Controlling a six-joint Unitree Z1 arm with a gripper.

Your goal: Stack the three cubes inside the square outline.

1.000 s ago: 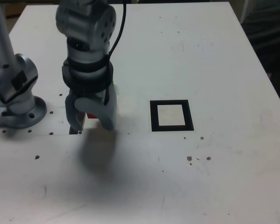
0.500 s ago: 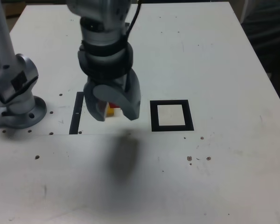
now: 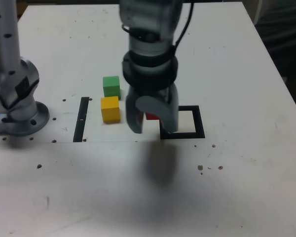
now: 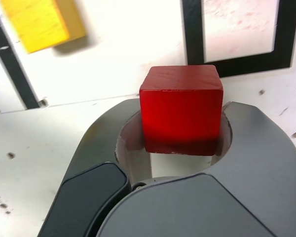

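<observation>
Glossy red cube (image 4: 181, 116) between the smooth, curved grey jaws of the end effector (image 4: 180, 118), firmly gripped.

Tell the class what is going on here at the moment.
A robot arm is holding the red cube in its hand, up off the table and near the black square outline. The yellow cube and green cube sit on the table, outside the outline. No cube has been set down in the outline yet, so the stack is not begun.
</observation>
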